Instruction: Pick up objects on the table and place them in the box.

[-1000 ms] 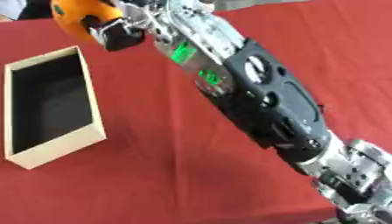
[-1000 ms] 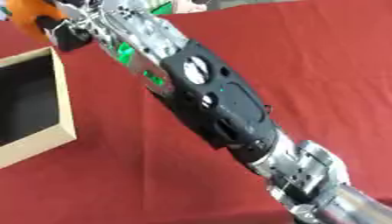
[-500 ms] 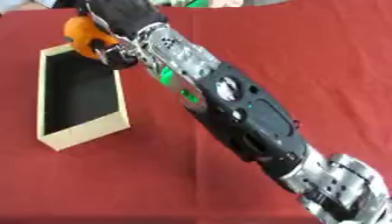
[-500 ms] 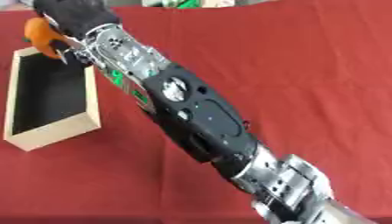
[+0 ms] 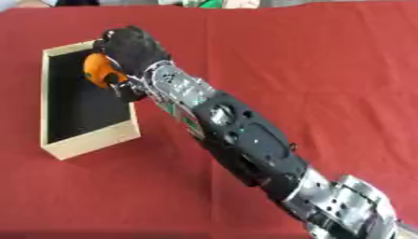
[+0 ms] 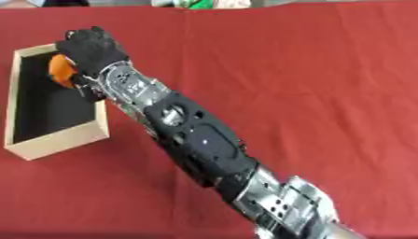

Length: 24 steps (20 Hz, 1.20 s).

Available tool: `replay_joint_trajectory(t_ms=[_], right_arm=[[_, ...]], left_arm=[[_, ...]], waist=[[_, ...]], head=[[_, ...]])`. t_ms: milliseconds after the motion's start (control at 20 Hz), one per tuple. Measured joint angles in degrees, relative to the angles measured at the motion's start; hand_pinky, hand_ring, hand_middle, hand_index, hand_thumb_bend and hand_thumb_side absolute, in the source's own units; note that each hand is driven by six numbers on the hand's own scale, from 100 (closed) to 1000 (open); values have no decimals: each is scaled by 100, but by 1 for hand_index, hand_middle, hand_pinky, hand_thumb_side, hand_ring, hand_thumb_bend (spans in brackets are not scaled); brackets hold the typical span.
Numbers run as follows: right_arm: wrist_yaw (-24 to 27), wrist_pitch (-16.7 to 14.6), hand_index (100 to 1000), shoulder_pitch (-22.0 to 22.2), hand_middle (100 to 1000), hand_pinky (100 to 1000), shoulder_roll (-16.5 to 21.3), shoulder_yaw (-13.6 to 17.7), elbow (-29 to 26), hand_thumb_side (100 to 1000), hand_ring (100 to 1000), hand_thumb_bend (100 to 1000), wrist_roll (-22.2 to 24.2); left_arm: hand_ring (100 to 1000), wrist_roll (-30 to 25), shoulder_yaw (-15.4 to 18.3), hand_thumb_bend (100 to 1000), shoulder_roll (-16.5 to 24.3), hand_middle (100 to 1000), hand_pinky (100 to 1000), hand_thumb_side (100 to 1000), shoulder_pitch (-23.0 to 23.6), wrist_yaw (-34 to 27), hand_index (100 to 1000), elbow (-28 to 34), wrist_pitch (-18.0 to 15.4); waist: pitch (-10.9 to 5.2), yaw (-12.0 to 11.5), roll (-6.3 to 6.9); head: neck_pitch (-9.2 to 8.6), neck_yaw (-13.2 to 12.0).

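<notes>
My right arm reaches from the lower right across the red table to the upper left. Its black-gloved right hand (image 5: pixel 130 44) is curled round an orange round object (image 5: pixel 100 74) and holds it over the right side of the box's dark interior. The box (image 5: pixel 88 143) is a shallow tan tray with a black lining, lying at the left. I see nothing else inside it. The left hand shows in neither view.
The red tablecloth (image 5: pixel 310 70) covers the whole table. Small green and pale things (image 5: pixel 200 3) sit at the far edge, top centre. The forearm (image 5: pixel 245 140) runs diagonally across the middle of the table.
The views have shifted, so the head has moved. The hand with the orange object now hangs over the box's interior instead of over its far right edge.
</notes>
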<state>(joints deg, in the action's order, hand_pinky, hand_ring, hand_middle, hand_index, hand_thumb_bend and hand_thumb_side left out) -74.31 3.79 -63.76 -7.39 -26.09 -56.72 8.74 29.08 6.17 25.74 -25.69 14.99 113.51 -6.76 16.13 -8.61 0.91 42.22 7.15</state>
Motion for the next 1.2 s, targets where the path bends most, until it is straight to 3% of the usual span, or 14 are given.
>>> replay_joint_trajectory(t_ms=[150, 250, 450, 850, 1000, 1200], right_arm=[[-256, -67, 900, -9, 843, 869, 0, 2, -2, 554, 912, 200, 72], [-421, -104, 898, -24, 839, 868, 0, 5, -12, 552, 907, 208, 110], [-695, -173, 904, -29, 883, 872, 0, 10, -40, 675, 938, 261, 149], [-986, -139, 896, -106, 855, 868, 25, 72, -275, 627, 911, 240, 126], [-720, -84, 897, -199, 849, 868, 207, 72, -683, 609, 904, 229, 173], [46, 10, 906, -268, 846, 877, 801, 68, -1623, 558, 898, 225, 514]], left_arm=[[687, -8, 0, 555, 0, 644, 616, 833, 1, -9, 749, 0, 8], [686, -11, 0, 554, 0, 643, 616, 832, 1, -13, 749, 0, 11], [686, -17, 0, 553, -1, 643, 615, 833, 1, -22, 748, 0, 17], [686, -25, 0, 551, -1, 642, 614, 834, 4, -31, 747, 0, 26], [685, -23, 1, 552, 0, 642, 614, 833, 39, -29, 747, 0, 31], [685, 10, 6, 553, 14, 642, 613, 833, 127, 11, 744, 0, 58]], waist=[[0, -13, -1], [0, -16, -5], [2, -16, -31], [6, 19, -32], [0, 93, -36], [-55, 237, -74]], head=[[-1, 29], [-2, 44], [-13, 55], [-39, 48], [-46, 1], [-45, -93]])
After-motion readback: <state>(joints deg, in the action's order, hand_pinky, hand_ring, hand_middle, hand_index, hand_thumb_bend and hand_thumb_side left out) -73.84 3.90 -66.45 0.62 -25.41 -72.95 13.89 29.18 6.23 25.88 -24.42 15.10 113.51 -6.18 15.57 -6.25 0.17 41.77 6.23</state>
